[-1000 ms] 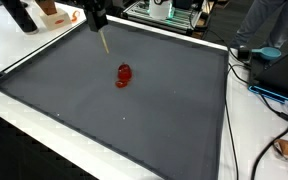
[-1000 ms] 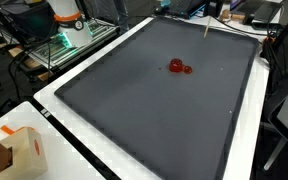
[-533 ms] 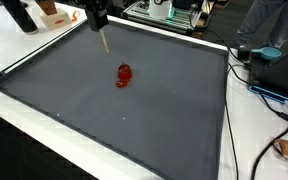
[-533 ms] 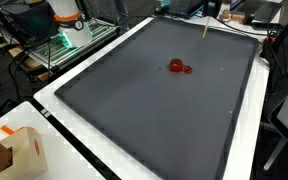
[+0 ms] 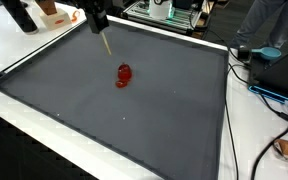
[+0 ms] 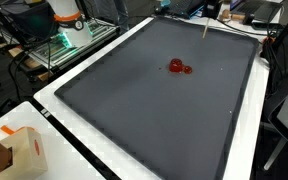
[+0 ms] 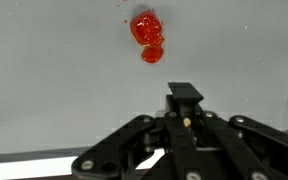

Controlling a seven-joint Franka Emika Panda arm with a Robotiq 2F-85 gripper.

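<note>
Fingers [image 7: 184,98] clenched on a thin wooden stick [image 5: 105,43], long axis steeply tilted, tip pointing down at the grey mat [image 5: 164,110], a short way from the red object [image 5: 124,74].

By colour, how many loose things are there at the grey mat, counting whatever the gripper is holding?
Red: 1, the lump lying on the mat
Tan: 1, the stick held in the gripper
Total: 2
</note>
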